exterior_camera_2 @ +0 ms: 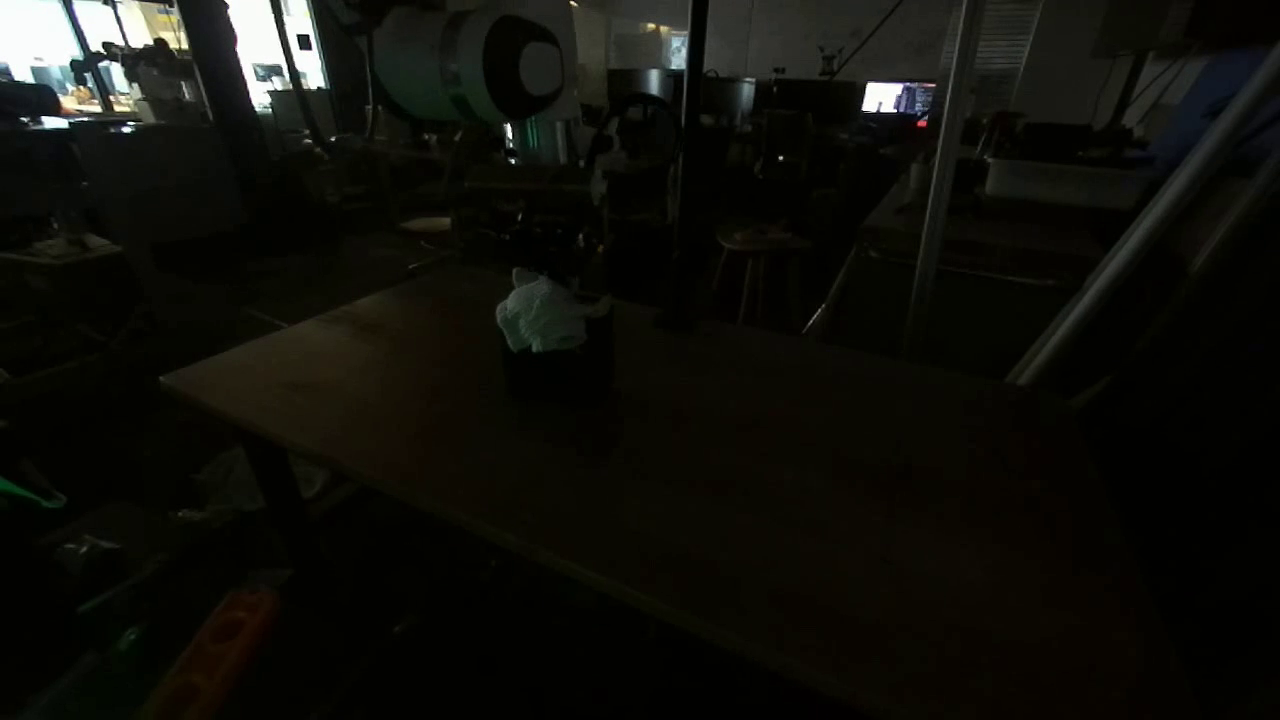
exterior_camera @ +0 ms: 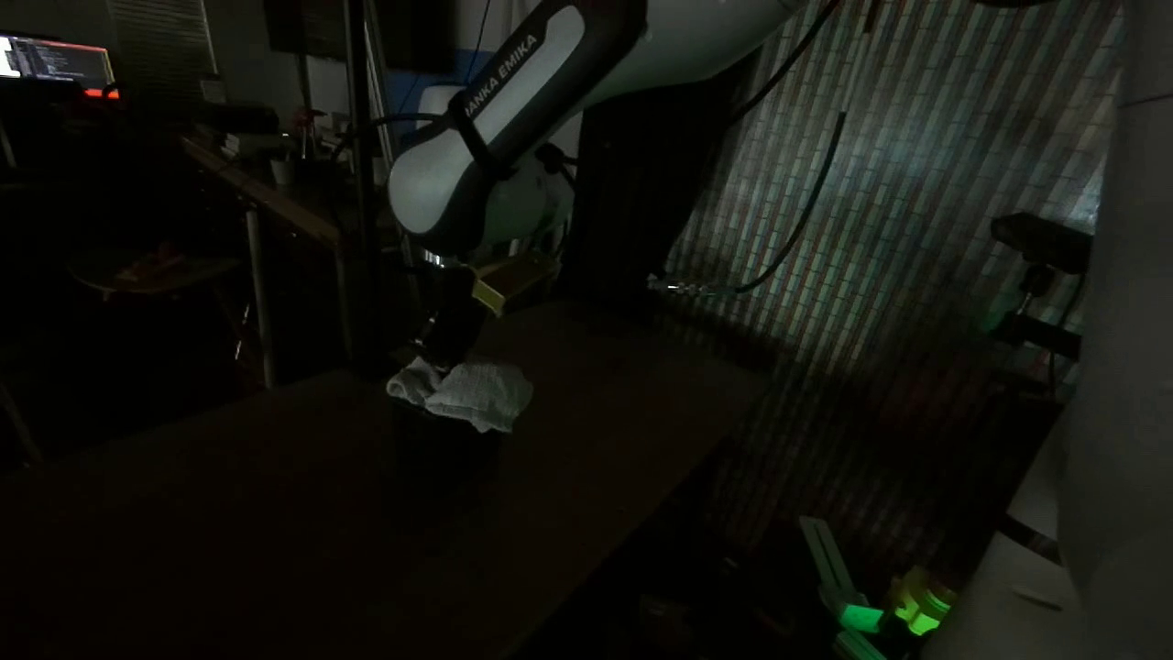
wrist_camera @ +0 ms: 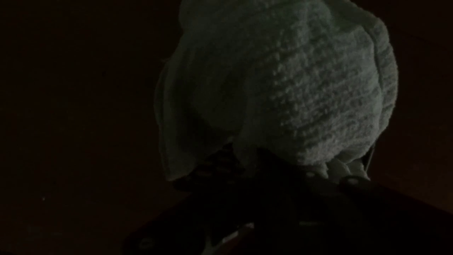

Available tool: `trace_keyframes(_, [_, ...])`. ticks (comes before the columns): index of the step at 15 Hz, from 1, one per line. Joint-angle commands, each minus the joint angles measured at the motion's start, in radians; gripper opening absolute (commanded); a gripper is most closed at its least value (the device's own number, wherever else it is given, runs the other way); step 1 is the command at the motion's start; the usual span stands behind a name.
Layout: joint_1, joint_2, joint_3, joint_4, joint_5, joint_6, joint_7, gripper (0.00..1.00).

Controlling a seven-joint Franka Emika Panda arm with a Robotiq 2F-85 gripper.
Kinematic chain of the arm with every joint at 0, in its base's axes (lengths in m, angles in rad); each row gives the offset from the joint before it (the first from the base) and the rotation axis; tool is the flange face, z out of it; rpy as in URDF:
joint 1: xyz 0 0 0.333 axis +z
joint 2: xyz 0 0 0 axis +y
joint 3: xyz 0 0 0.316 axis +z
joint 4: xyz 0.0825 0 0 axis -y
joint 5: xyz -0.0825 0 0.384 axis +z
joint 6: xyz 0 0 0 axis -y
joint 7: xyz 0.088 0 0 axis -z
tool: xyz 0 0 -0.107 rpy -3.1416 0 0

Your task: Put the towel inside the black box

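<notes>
Although it's super dark, you can make out the towel (exterior_camera: 484, 394) bunched on top of the black box (exterior_camera: 447, 449) on the desk (exterior_camera: 614, 394), drooping past its right side in an exterior view. Going by the wrist view, the pincer (wrist_camera: 246, 157) looks pinched together on a fold of it. So I'd call this the stuffing step, mostly there. I'd line up over the box's middle, push straight down, work that right-hand droop inward, and only let go once the bulk sits below the rim. Otherwise it'll probably spring up.
</notes>
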Motion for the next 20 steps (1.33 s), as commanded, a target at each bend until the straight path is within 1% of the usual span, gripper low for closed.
trace_keyframes(1, [0.025, 0.112, -0.019, 0.100, -0.012, 0.022, 0.041, 0.11])
trace_keyframes(6, [0.016, 0.218, -0.019, 0.182, 0.004, 0.036, 0.047, 0.11])
trace_keyframes(10, [0.006, 0.257, -0.015, 0.215, 0.026, 0.042, 0.048, 0.11])
trace_keyframes(14, [0.002, 0.228, -0.010, 0.202, 0.053, 0.026, 0.057, 0.11])
trace_keyframes(20, [0.005, 0.134, -0.006, 0.158, 0.062, -0.010, 0.058, 0.12])
